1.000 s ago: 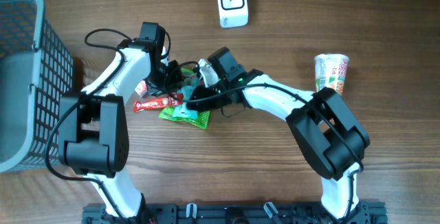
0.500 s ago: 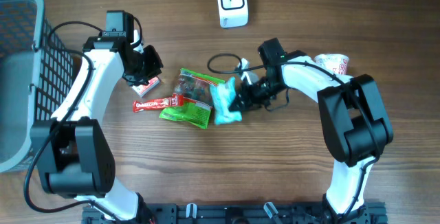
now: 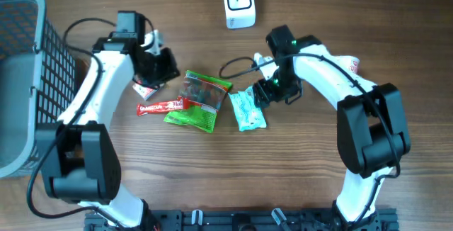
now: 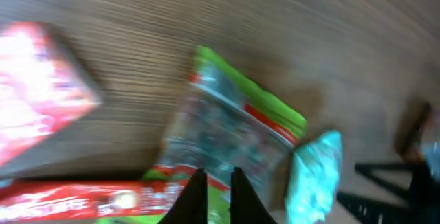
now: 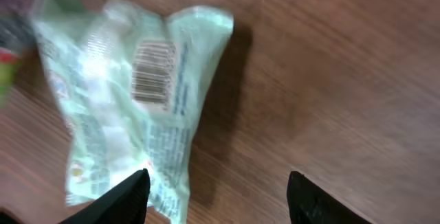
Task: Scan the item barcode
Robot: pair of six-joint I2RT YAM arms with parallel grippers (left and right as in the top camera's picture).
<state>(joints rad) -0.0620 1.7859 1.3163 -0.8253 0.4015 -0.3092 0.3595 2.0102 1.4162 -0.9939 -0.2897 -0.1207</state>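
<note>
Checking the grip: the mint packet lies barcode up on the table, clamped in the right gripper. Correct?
Not clamped. The right wrist view shows the right gripper open, the mint packet lying loose, barcode up, on the table.

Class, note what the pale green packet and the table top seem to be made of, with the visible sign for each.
Pale green packet: likely thin plastic film, glossy; it crinkles and catches glare around the printed barcode. Table top: wood or wood-look laminate, matte; brown grain lines cross it.

Teal packet [image 3: 248, 109] beside right tool [image 3: 267, 93]
</note>
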